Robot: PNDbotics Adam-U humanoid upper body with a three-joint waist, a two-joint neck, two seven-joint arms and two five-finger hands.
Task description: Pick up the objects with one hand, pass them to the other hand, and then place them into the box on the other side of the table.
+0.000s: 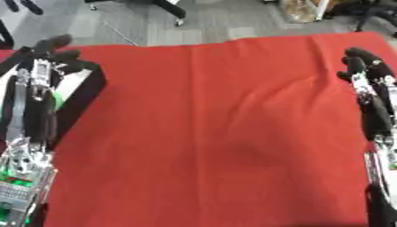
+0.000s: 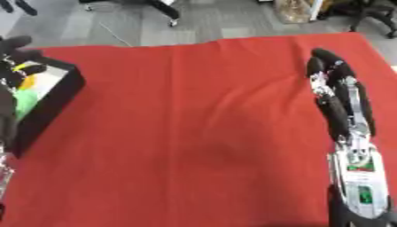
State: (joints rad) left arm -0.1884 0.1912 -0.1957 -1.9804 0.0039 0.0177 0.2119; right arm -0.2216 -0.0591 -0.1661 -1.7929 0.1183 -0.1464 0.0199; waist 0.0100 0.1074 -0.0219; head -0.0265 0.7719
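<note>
- Red cloth (image 2: 201, 133) covers your desk; no loose object shows between the hands.
- Left robot hand (image 1: 46, 66) hangs over the black box (image 2: 54, 95), fingers straight and empty, likely just after release.
- Green and yellow items (image 2: 27, 95) lie inside the box.
- Right robot hand (image 2: 335, 84) rests open, empty.

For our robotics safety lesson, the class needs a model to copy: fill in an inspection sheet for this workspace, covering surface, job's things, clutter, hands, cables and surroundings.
Surface: red cloth-covered table, mildly wrinkled, bare across the middle.
Job's things: black open-topped box at the left edge, holding something yellow and something green; no loose objects seen on the cloth.
Clutter: nothing seen.
Hands: left hand over the box, fingers straight; right hand at the right edge, fingers slightly bent, holding nothing.
Cables: thin pale cable on the floor beyond the table.
Surroundings: grey floor, chair bases at the far edge.
</note>
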